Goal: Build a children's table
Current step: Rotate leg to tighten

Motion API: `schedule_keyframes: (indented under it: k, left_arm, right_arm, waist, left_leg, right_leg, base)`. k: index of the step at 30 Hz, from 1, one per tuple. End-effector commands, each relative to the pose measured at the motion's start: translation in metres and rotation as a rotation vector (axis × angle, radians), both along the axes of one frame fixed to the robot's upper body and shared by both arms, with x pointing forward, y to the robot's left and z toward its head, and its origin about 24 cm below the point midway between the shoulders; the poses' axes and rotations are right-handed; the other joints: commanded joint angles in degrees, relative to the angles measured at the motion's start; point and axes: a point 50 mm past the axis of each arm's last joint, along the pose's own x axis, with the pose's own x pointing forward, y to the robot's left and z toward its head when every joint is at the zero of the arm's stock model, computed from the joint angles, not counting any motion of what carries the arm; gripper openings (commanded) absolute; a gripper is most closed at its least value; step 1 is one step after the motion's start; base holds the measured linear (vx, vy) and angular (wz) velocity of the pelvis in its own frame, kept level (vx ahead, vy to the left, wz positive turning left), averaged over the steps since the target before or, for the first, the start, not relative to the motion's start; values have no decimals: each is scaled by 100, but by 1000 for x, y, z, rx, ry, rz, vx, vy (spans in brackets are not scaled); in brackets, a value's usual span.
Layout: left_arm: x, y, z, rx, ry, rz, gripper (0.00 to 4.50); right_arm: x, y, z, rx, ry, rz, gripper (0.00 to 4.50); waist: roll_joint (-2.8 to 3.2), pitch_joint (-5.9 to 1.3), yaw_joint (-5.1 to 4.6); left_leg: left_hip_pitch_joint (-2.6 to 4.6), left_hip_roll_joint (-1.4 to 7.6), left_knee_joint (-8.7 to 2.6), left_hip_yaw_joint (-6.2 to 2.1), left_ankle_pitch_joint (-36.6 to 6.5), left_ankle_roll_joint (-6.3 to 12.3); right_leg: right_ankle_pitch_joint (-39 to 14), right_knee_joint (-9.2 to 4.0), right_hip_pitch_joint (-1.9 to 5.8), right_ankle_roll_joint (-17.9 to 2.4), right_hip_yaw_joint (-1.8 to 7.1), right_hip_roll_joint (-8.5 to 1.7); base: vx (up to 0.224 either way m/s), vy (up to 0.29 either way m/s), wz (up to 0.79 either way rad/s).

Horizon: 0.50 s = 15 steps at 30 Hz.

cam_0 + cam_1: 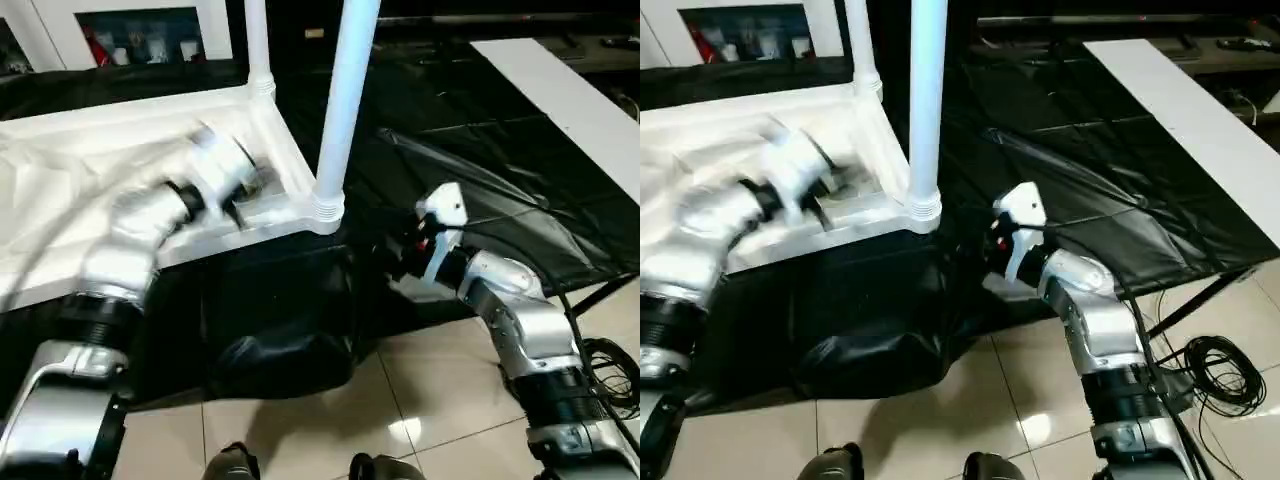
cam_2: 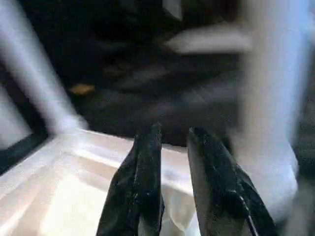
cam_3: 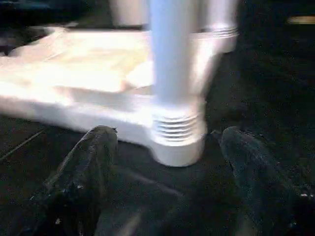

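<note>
Left eye view: tabletop (image 1: pixel 120 130) lies underside-up, legs (image 1: pixel 345 100) upright.

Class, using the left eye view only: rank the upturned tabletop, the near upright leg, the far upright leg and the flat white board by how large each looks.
1. Tabletop, largest.
2. Flat white board and near leg: too alike to rank, and the frame cuts both.
3. Far leg, smallest; it stands farther back, so distance may shrink it.
</note>
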Motion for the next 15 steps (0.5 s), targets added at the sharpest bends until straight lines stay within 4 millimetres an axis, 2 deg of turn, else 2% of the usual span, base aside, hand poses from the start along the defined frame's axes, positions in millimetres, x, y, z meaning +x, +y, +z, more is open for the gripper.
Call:
schedule_keyframes:
  k: [1, 2, 3, 4, 5, 6, 7, 8, 9, 10, 11, 12, 13, 14, 15]
  left_arm:
    - [-16, 7, -17, -96, 9, 147, 103]
    - [-22, 9, -25, -126, 37, 208, 103]
    - [-25, 9, -28, -130, 49, 225, 103]
    - [-36, 9, -38, -158, 81, 301, 103]
    - [-36, 9, -38, -160, 82, 306, 103]
    - [-43, 8, -43, -173, 82, 352, 103]
    - [-52, 7, -47, -166, 77, 397, 103]
    - [-55, 6, -49, -162, 75, 411, 103]
    - [-60, 4, -52, -145, 78, 436, 103]
    - [-71, -4, -60, -135, 91, 454, 103]
    - [-71, -4, -60, -135, 91, 454, 103]
    - [-75, -8, -66, -170, 126, 469, 103]
    - [-77, -11, -66, -207, 134, 460, 103]
    - [-77, -12, -66, -217, 137, 458, 103]
    - [-76, -15, -65, -225, 152, 465, 103]
  right_arm:
    - [-3, -6, 5, 25, -42, -129, 370]
    - [-5, -7, 5, -12, -78, -177, 370]
    - [-5, -7, 5, -34, -89, -185, 370]
    - [-6, -6, 2, -82, -94, -199, 370]
    - [-6, -6, 2, -84, -92, -199, 370]
    - [-7, -6, 0, -104, -94, -222, 370]
    - [-7, -8, -3, -101, -81, -274, 370]
    - [-7, -9, -3, -100, -77, -294, 370]
    - [-7, -10, -4, -104, -71, -338, 370]
    - [-6, -12, -6, -115, -52, -403, 370]
    - [-6, -12, -6, -115, -52, -403, 370]
    - [-8, -10, -7, -74, -22, -411, 370]
    - [-9, -9, -8, -73, -16, -403, 370]
    - [-9, -8, -8, -73, -15, -400, 370]
    - [-12, -3, -8, -69, -16, -355, 370]
  waist:
    - [-12, -445, -3]
    - [-18, -439, -10]
    - [-8, -447, -21]
    - [46, -448, -40]
    - [46, -418, -60]
    - [103, -392, -122]
    - [241, -424, -239]
    - [307, -412, -277]
    - [337, -356, -363]
    - [308, -361, -373]
    - [233, -318, -324]
    - [207, -368, -351]
    - [70, -261, -262]
    - [-113, -308, -147]
    - [-258, -396, 66]
  left_leg:
    - [117, 75, -274, 65, -856, 380]
    - [108, 90, -287, 57, -910, 336]
    - [129, 85, -276, 65, -904, 294]
    - [173, 124, -308, 24, -970, 137]
    - [21, 89, -387, -124, -999, 208]
    - [-76, 123, -495, -401, -1295, 451]
    - [101, 353, -554, -752, -1589, 944]
    - [164, 439, -589, -929, -1572, 1228]
    - [191, 484, -688, -1249, -1640, 1733]
    - [217, 359, -712, -1465, -1629, 1879]
    - [74, 147, -770, -1567, -1673, 1740]
    - [323, 468, -665, -1300, -1705, 1585]
    - [143, 24, -408, -907, -1742, 1341]
    - [37, -576, 371, -418, -1574, 1122]
    - [-194, -700, 1051, -148, -1301, 971]
  right_leg:
    - [-119, -321, 372, -1486, 260, -283]
    - [-289, -344, 377, -1410, 257, -298]
    - [-399, -362, 345, -1292, 262, -270]
    - [-484, -351, 308, -1232, 204, -160]
    - [-397, -294, 403, -1253, 42, -157]
    - [-336, -274, 472, -1284, -199, -85]
    - [-289, -161, 388, -1553, -317, 7]
    - [-385, -27, 333, -1737, -385, 52]
    - [-933, 199, 292, -1939, -435, 128]
    - [-1298, 298, 258, -2059, -365, 154]
    - [-1413, 242, 348, -2235, -254, 74]
    - [-1215, 184, 177, -2217, -84, -38]
    - [-1165, -270, 251, -2536, 69, -206]
    - [-1514, -773, 375, -2490, 161, -344]
    - [-2123, -753, 703, -1821, 354, -399]
  base:
    - [0, 0, 0]
    - [0, 0, 0]
    - [0, 0, 0]
    - [0, 0, 0]
    - [0, 0, 0]
    - [-28, -43, 26]
    - [-28, -43, 26]
    - [-8, -79, 52]
    - [3, -122, 49]
    - [3, -122, 49]
    - [-9, -162, 48]
    - [19, -230, 52]
    - [19, -230, 52]
    - [20, -222, 33]
    - [-10, -172, 10]
